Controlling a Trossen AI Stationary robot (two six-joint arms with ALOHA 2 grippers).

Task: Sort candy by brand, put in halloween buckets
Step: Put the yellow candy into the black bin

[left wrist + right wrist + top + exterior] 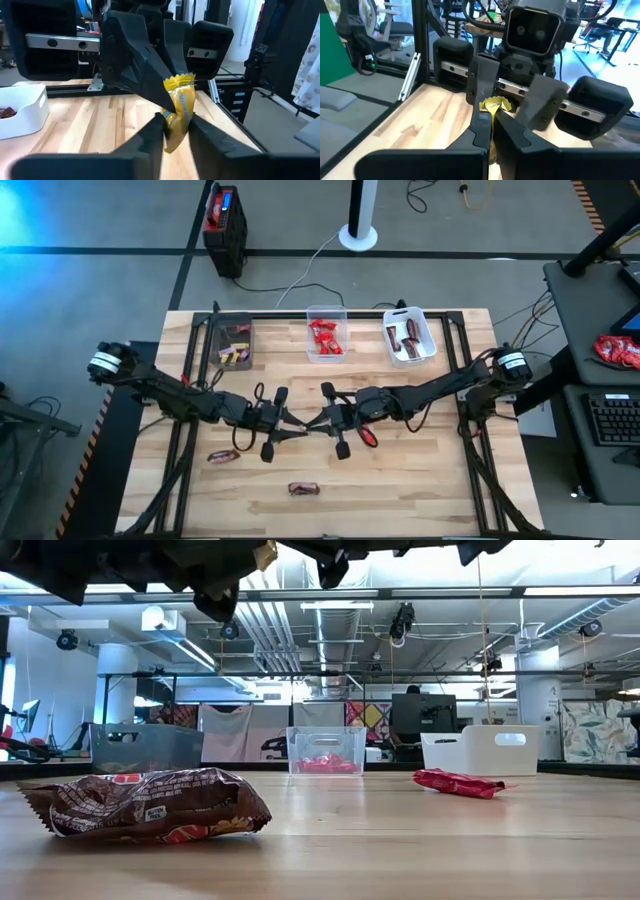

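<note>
where the two arms meet above mid-desk (420, 500), the left gripper (296, 426) and right gripper (318, 420) both have their jaws clamped on one yellow candy (180, 107). a red candy (367, 436) and two brown bars (222, 456) lie on the wood.

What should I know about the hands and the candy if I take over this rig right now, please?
Left hand and right hand: both shut on one yellow candy, meeting above mid-table.
Sorted: yellow and pink pieces in the grey bin, red bars in the clear bin, brown bars in the white bin.
Left: a red bar and two brown bars lie loose; the yellow candy is not yet binned.
</note>
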